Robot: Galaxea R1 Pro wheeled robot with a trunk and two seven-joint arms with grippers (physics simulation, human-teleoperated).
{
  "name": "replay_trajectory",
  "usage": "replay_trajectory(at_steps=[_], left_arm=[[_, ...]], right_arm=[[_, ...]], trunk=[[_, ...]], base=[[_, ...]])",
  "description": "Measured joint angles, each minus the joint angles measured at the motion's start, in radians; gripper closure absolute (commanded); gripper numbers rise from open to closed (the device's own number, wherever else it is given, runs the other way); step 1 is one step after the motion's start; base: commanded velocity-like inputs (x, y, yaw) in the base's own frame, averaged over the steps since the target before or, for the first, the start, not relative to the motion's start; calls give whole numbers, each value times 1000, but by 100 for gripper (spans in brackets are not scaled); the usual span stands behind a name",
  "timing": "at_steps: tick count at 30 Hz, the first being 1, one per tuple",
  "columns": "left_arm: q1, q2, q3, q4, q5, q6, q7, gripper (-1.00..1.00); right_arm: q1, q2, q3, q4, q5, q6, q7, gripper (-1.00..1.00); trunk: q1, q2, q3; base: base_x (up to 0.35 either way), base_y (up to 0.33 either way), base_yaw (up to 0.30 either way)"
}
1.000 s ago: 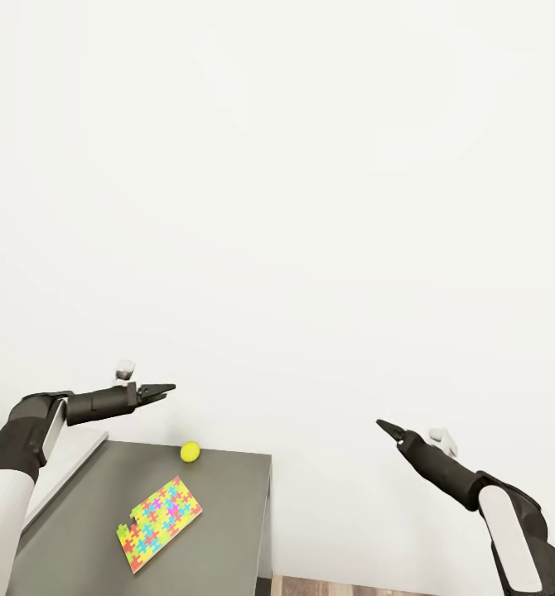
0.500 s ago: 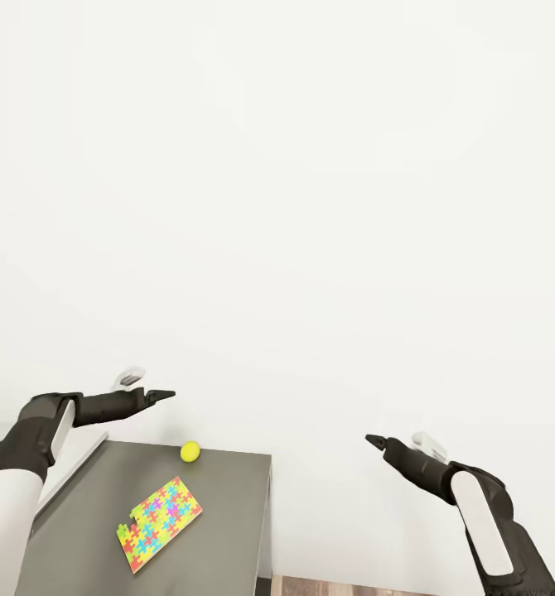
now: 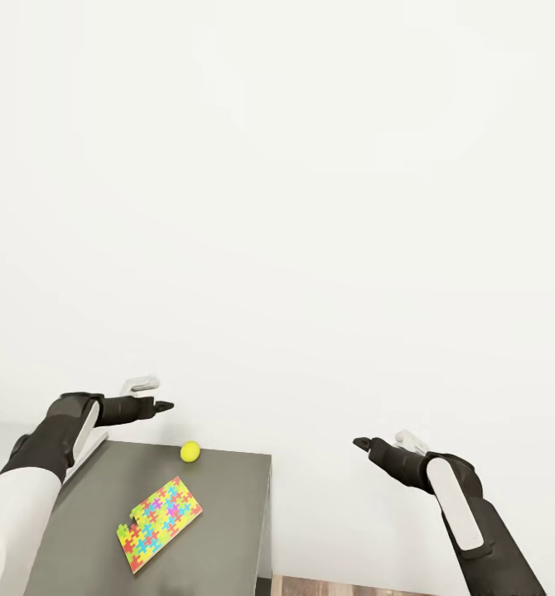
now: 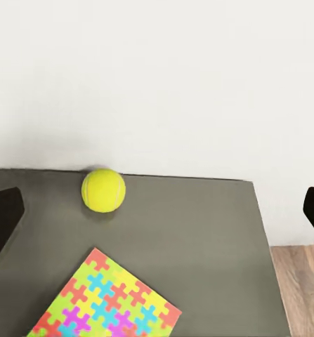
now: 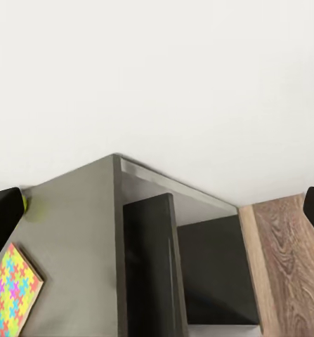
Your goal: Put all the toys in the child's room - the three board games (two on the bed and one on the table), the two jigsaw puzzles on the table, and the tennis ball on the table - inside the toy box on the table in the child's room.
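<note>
The tennis ball sits at the back edge of the dark grey counter, lower left of the head view, with one jigsaw puzzle lying flat just in front — neither touched. Over the last second both arms drew inward: the left gripper, empty with fingers spread wide, now hangs above and left of the ball, while the right gripper — also wide and empty — hangs well right, off the counter. Probably lining up on the ball.

Both arms raised, bent at the elbow, forearms pointing forward and inward. Left gripper and right gripper hold nothing; wrist views show each one's fingers spread wide.
</note>
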Motion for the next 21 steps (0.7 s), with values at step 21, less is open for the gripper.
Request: replay_trajectory(at_steps=[21], left_arm=[[-1, -90, -105, 158, -29, -159, 251, -100]], right_arm=[[-46, 1, -2, 56, -16, 25, 12, -100]], trunk=[[0, 0, 0]], base=[[0, 0, 0]])
